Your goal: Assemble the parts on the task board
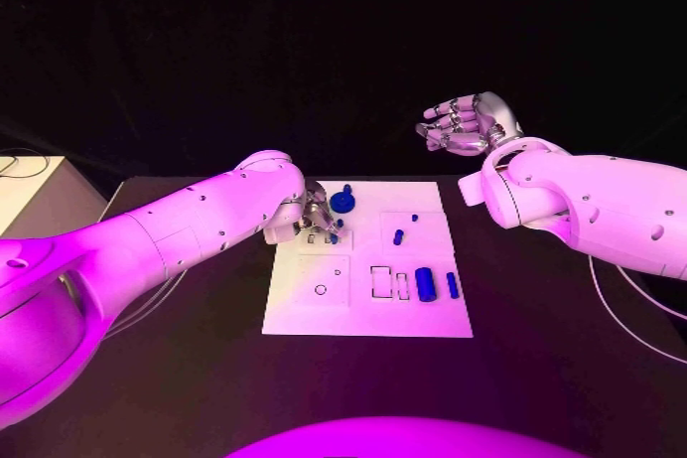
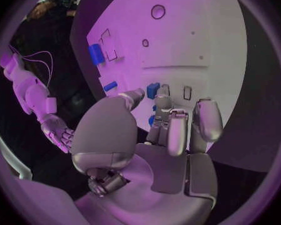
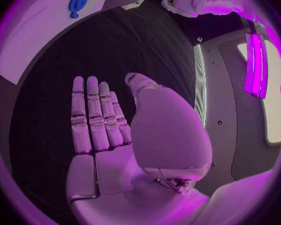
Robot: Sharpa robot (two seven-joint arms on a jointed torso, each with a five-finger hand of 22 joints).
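The white task board point(image 1: 368, 314) lies mid-table. My left hand point(image 1: 318, 220) reaches down onto its far left part. In the left wrist view the left hand point(image 2: 159, 135) has its fingers curled to the board point(image 2: 197, 45), and the thumb and a finger are open around a small blue part point(image 2: 153, 90). A round blue part point(image 1: 343, 201) stands just beyond the hand. A blue cylinder point(image 1: 425, 281) and a slim blue bar point(image 1: 453, 284) lie at the board's near right, and two small blue pegs point(image 1: 398, 236) are near its middle. My right hand point(image 1: 466, 123) is raised off the far right, holding nothing, fingers straight point(image 3: 93, 117).
A pale box point(image 1: 29, 192) with a cable stands at the table's left edge. Empty slots point(image 1: 382, 281) and a round hole point(image 1: 320, 289) mark the board's near half. The black table point(image 1: 187, 379) surrounds the board. The right wrist view catches the round blue part point(image 3: 77, 3).
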